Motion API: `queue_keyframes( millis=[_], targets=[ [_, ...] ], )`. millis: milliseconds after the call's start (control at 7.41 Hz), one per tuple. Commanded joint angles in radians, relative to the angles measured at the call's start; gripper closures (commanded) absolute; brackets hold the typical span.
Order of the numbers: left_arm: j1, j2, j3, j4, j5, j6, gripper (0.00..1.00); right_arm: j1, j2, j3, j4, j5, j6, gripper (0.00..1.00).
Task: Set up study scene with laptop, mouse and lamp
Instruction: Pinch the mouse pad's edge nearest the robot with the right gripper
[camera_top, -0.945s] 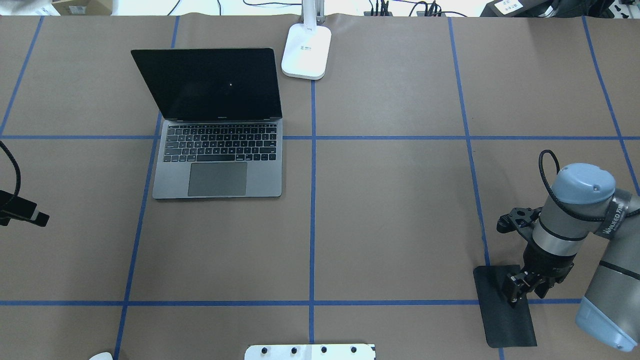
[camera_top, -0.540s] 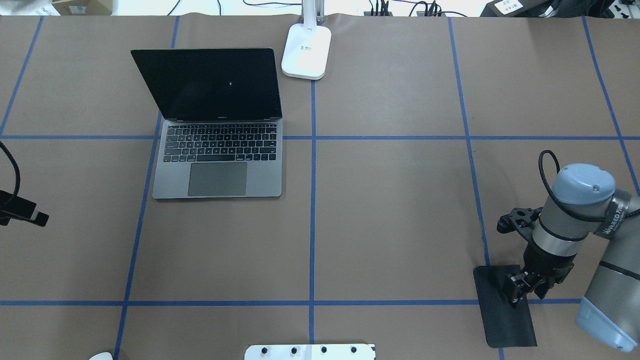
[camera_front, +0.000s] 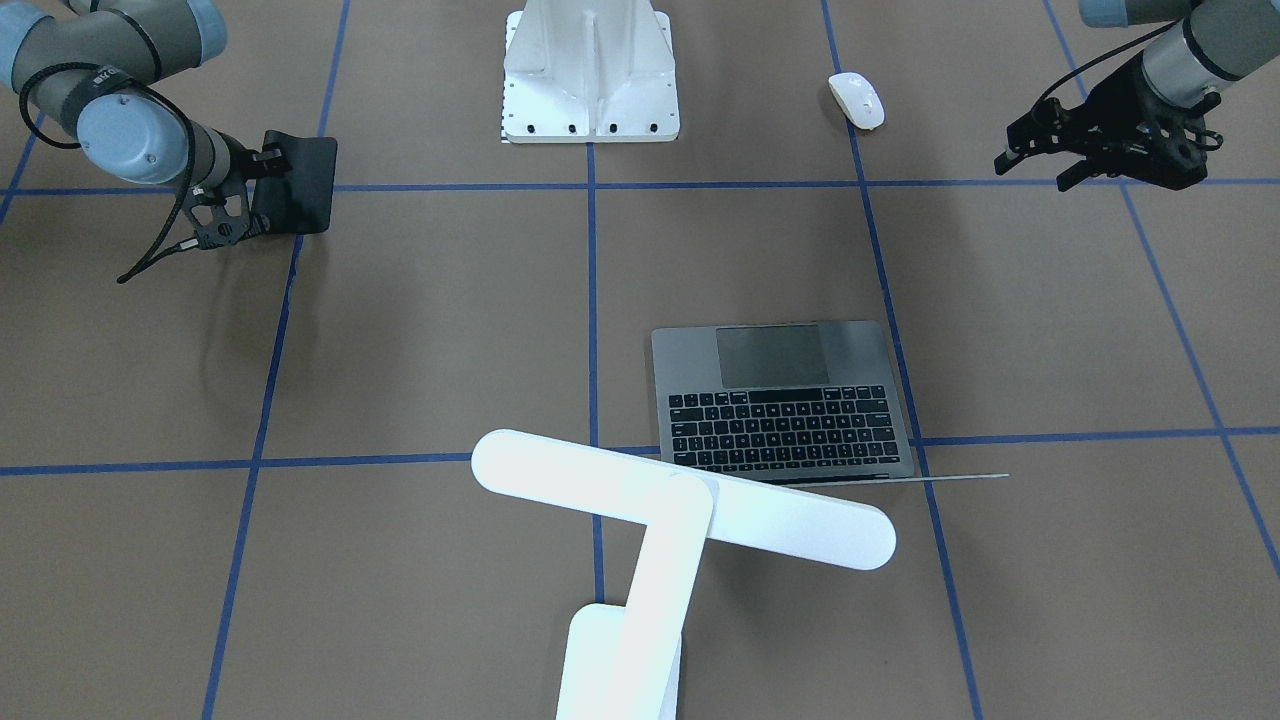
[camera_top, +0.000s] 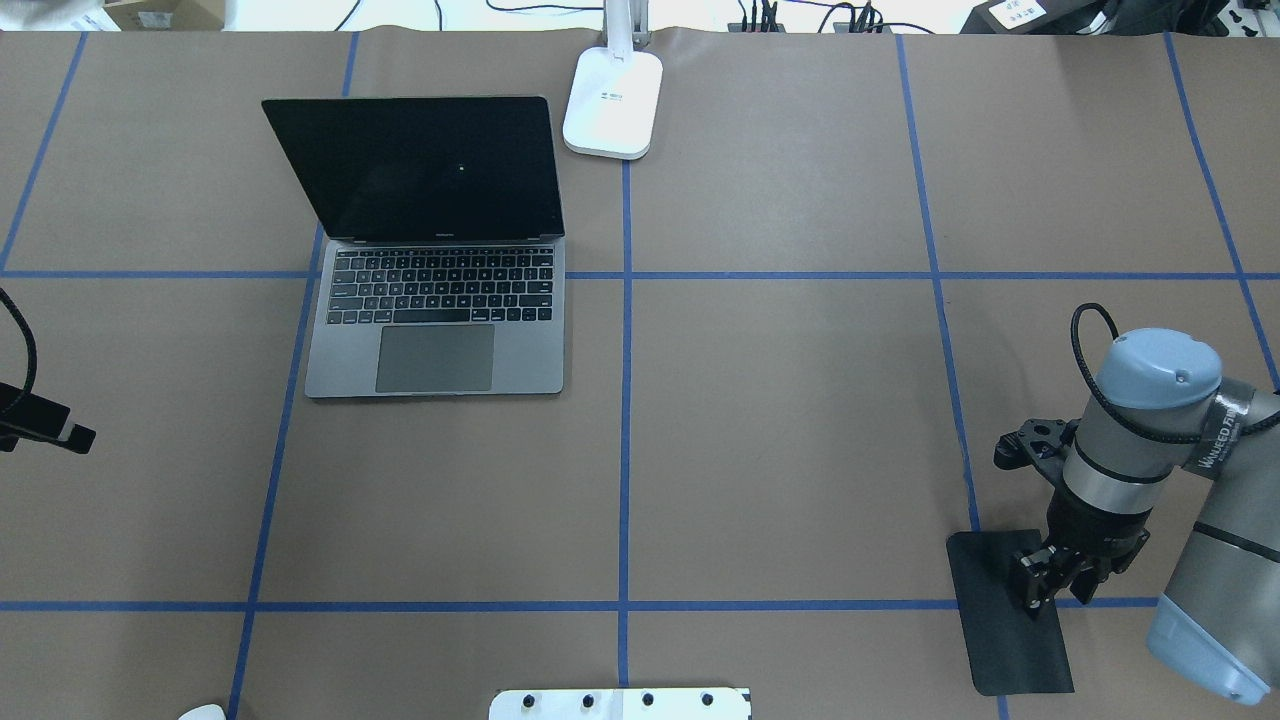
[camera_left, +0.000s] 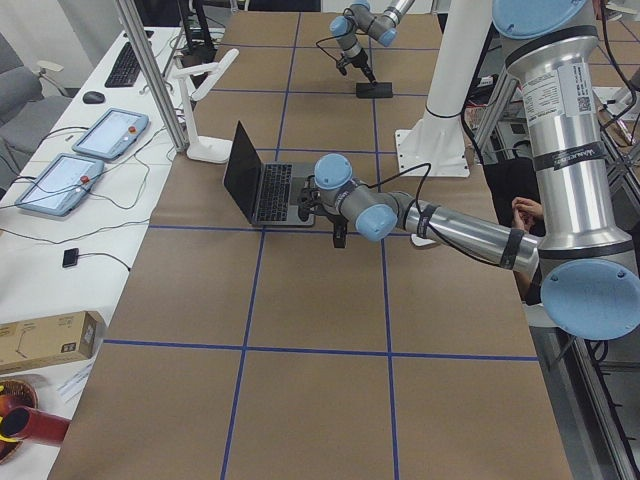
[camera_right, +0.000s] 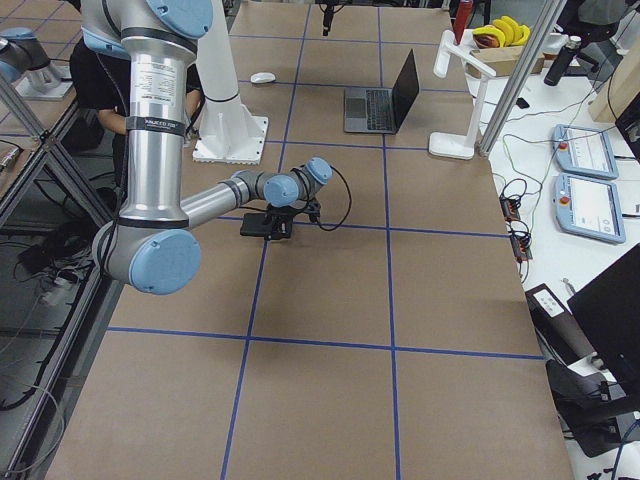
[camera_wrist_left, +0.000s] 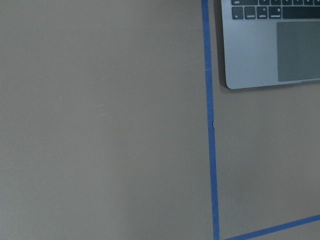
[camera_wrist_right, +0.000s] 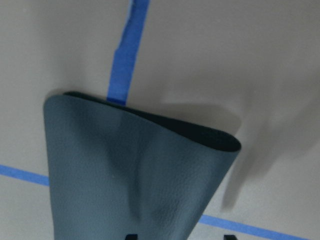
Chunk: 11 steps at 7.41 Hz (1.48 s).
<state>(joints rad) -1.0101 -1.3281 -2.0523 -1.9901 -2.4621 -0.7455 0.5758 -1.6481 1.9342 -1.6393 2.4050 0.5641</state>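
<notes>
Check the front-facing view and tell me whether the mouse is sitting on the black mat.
No, the mouse lies on the bare table, far from the black mat on the other side.

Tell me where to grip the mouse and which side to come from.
Grip the mouse across its two long flanks, coming straight down from above. It lies flat and low on the table, apart from everything, so its narrow width is probably easier to span than its length.
</notes>
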Motion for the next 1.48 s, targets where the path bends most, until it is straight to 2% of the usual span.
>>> queue_keyframes(
  millis=[0,270,405,1349],
  targets=[
    [-0.001,0.001,0.0,-0.007,0.0,0.0,0.03,-0.007,0.004,-0.001,-0.001,-0.003,-0.004,0.35],
    [-0.001,0.001,-0.002,-0.007,0.0,0.0,0.03,-0.007,0.002,0.0,-0.001,-0.003,-0.004,0.57],
    [-0.001,0.001,-0.002,-0.007,0.0,0.0,0.03,-0.007,0.002,0.002,-0.001,-0.003,-0.004,0.71],
    [-0.004,0.027,0.0,-0.042,-0.003,-0.002,0.03,-0.03,0.002,0.026,-0.002,-0.02,-0.004,0.86]
  ],
)
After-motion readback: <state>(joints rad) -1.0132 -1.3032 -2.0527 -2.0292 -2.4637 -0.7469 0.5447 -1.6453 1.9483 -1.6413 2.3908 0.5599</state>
